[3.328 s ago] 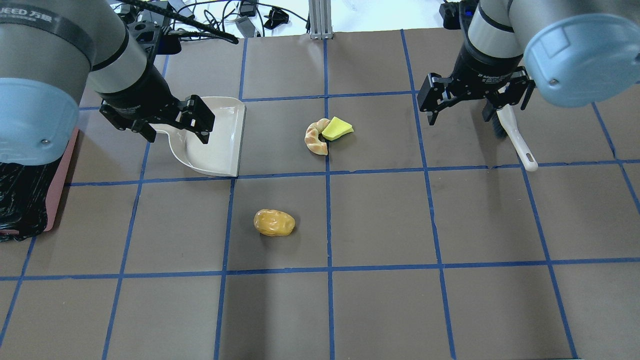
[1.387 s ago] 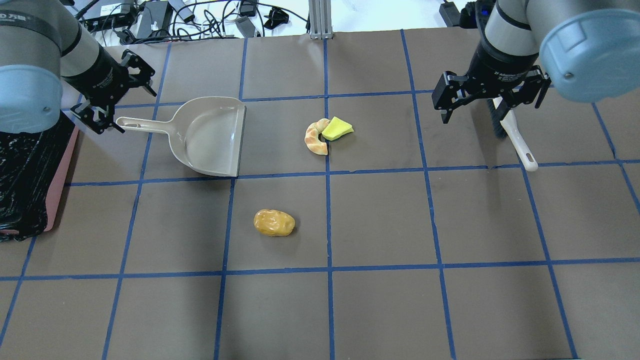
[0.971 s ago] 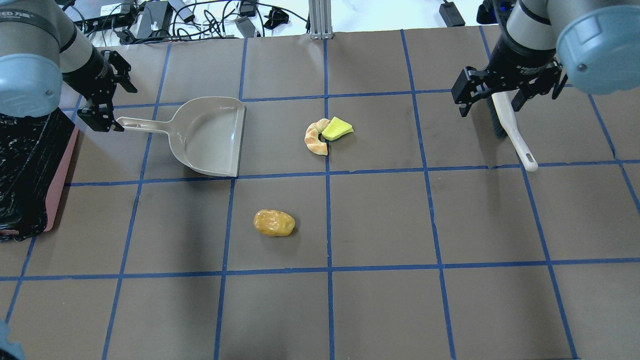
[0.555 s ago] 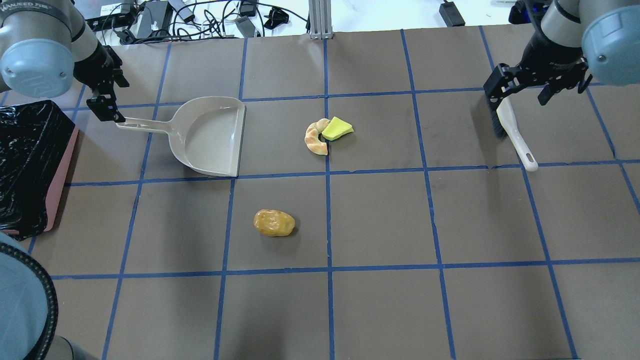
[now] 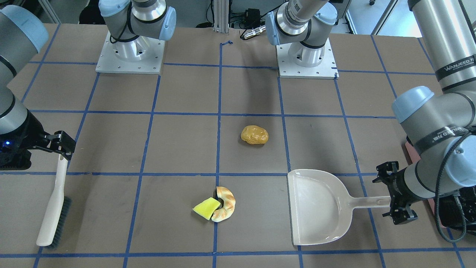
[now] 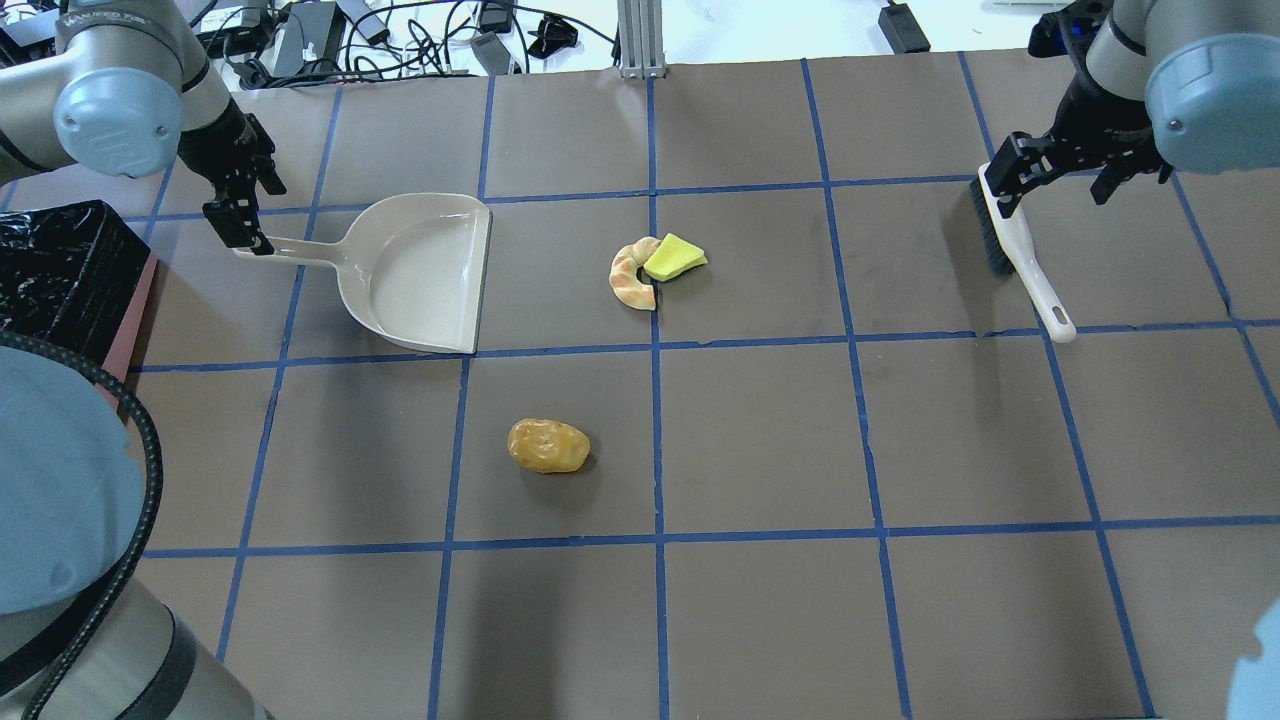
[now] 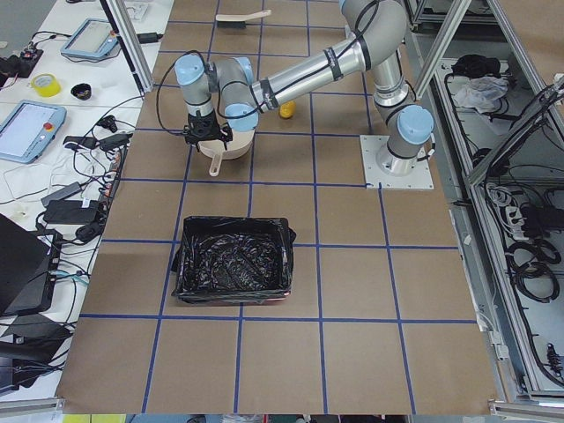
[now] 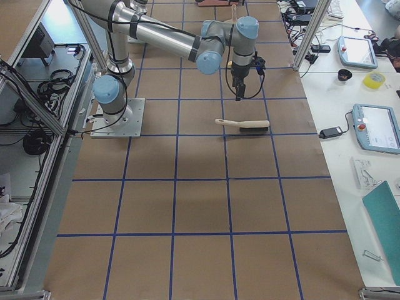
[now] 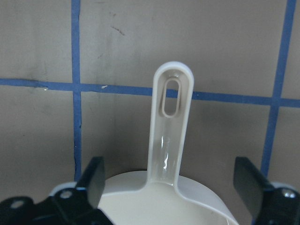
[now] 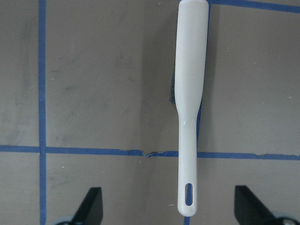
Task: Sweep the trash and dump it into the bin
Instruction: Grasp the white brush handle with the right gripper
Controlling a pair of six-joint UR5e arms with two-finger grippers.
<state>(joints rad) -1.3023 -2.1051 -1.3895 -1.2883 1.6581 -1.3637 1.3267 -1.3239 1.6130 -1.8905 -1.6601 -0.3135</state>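
Three pieces of trash lie loose on the brown, blue-gridded surface [image 6: 760, 430]. A glossy golden-brown lumpy blob [image 6: 548, 445] sits alone. A tan curved croissant-like piece [image 6: 630, 277] touches a flat yellow-green wedge [image 6: 674, 257], which leans partly on it. All three are well apart from the pink rectangular bin lined with crinkled black plastic [image 7: 234, 221] at the robot's left.

The left claw [image 5: 395, 197] is spread wide above the slim handle of a beige plastic dustpan [image 6: 420, 270], touching neither side of it. The right claw [image 10: 169, 208] hangs equally spread above the thin handle of a white hand brush with dark bristles [image 6: 1020, 260].

The pieces look small, light and hard. They are better pushed than pinched, and the rounded, shiny blob may roll or skid away from the bristles. The dustpan appears stiff and light, and a hold on its handle close to the pan should limit twisting. The brush likely wants a firm grip at mid-handle.
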